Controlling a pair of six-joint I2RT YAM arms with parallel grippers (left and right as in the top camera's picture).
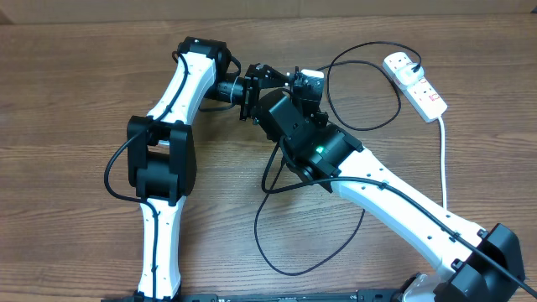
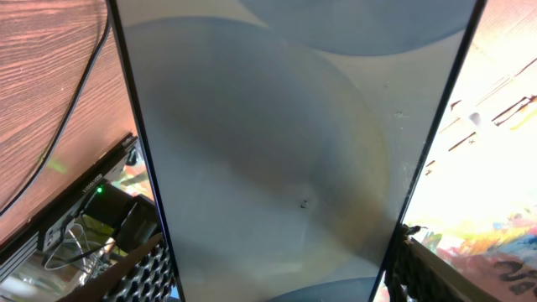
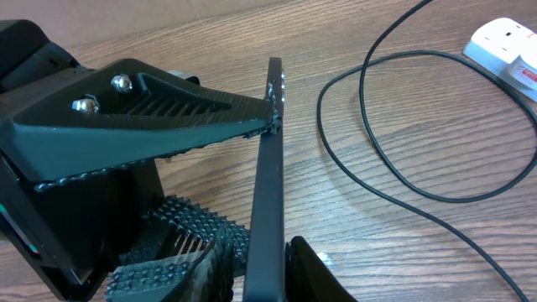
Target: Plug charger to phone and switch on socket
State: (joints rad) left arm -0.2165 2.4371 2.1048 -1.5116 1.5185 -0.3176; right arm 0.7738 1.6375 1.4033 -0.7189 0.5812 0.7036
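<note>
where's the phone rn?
The phone is held between the left gripper jaws, mid-table rear in the overhead view, left of the socket.

Both the left arm and the right arm are built of glossy white shells joined by chunky black housings. Thin black cables loop alongside, and a small green light glows on the right one's housing. The left claw has matt black fingers with ribbed undersides, two silver screws and pads studded with little bumps.
</note>
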